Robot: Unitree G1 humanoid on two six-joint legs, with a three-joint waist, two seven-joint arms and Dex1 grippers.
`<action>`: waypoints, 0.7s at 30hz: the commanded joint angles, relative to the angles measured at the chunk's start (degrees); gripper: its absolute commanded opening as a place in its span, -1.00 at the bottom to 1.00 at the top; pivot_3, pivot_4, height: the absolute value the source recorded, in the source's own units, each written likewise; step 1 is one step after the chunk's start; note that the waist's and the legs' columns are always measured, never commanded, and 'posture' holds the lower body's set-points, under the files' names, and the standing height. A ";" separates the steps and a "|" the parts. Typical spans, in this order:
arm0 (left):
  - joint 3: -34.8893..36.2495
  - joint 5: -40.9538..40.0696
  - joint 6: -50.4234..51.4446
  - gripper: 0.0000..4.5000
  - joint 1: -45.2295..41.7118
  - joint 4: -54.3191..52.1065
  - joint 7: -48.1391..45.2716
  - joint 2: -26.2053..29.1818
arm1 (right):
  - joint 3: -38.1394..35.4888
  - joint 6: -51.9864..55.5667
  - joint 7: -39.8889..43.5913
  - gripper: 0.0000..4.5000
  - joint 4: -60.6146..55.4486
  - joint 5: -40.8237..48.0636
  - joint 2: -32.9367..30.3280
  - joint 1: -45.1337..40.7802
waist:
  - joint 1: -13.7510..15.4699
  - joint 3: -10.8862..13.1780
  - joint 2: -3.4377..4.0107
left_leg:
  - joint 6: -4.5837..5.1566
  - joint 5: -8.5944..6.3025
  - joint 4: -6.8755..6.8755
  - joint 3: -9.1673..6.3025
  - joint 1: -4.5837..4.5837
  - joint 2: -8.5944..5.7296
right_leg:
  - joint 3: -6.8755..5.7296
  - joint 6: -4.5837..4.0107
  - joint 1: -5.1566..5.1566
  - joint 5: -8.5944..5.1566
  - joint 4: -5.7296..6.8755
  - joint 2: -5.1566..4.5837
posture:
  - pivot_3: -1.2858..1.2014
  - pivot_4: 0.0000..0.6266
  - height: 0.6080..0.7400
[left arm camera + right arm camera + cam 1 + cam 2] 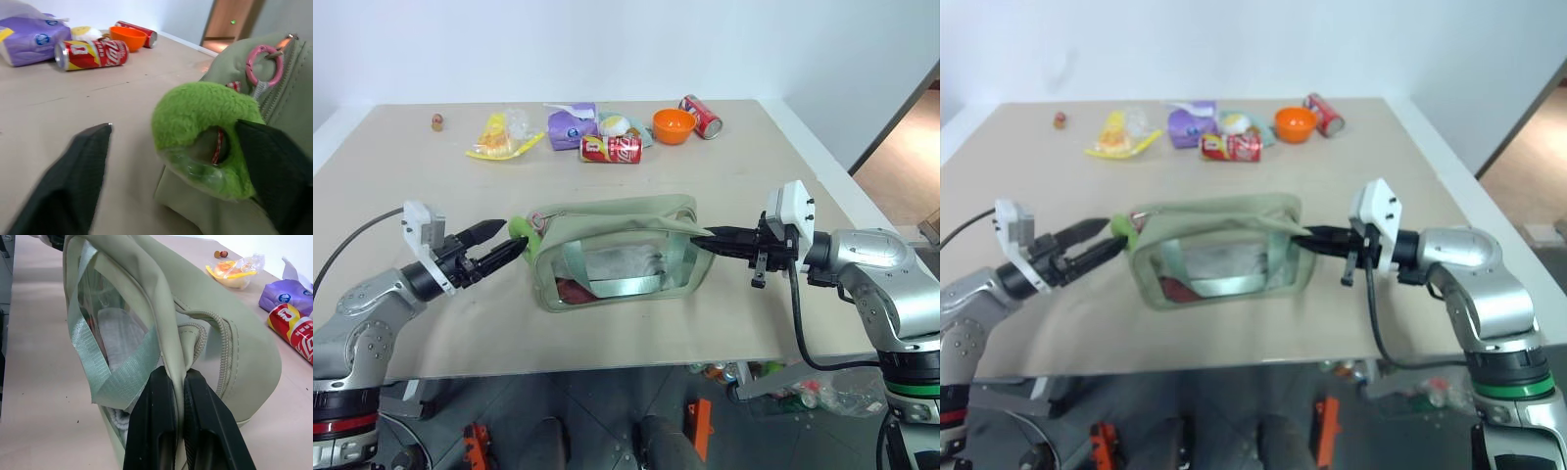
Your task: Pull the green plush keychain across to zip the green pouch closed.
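The green pouch (617, 250) lies on the table with its clear window facing me and its top zipper open. The green plush keychain (521, 227) hangs on a pink ring (264, 63) at the pouch's left end. My left gripper (501, 240) is open around the keychain (205, 142): one finger (274, 171) touches the plush, the other finger (73, 181) stands clear of it. At the right end, my right gripper (697, 238) is shut on a fold of the pouch's fabric (171, 333), level with the table.
At the back of the table lie a yellow packet (494, 137), a purple packet (572, 123), a red can (611, 149), an orange bowl (674, 124) and a second red can (701, 116). The table's front edge (607, 362) runs just below the pouch.
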 commanded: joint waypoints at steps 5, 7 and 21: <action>0.17 1.17 -1.84 -0.55 -2.76 1.76 -2.62 -0.40 | -0.96 0.35 -0.18 -1.00 -2.85 0.47 -0.51 0.29 | 0.01 0.00 0.00 | 0.00 0.00 0.01 0.00 0.00 0.01 | -0.01 0.01 0.01 0.01 0.00 0.00 | 0.03 -0.52 1.00; -0.04 1.47 -2.28 -0.91 -3.57 2.77 -3.43 -0.49 | -1.03 0.39 -0.17 -1.00 -2.84 0.45 -0.64 0.40 | 0.00 0.00 0.00 | 0.00 0.00 0.01 0.00 0.00 0.01 | 0.00 0.01 0.01 0.01 0.00 0.00 | 0.03 -0.52 1.00; -3.47 -0.02 1.91 -0.98 -19.56 -9.28 -3.29 3.75 | -1.46 -0.06 0.66 -1.00 -1.61 0.16 -2.06 0.74 | 0.14 0.01 -0.02 | -0.01 0.01 0.08 -0.05 -0.09 -0.05 | -0.02 0.14 0.05 0.03 -0.02 -0.04 | 0.03 -0.52 1.00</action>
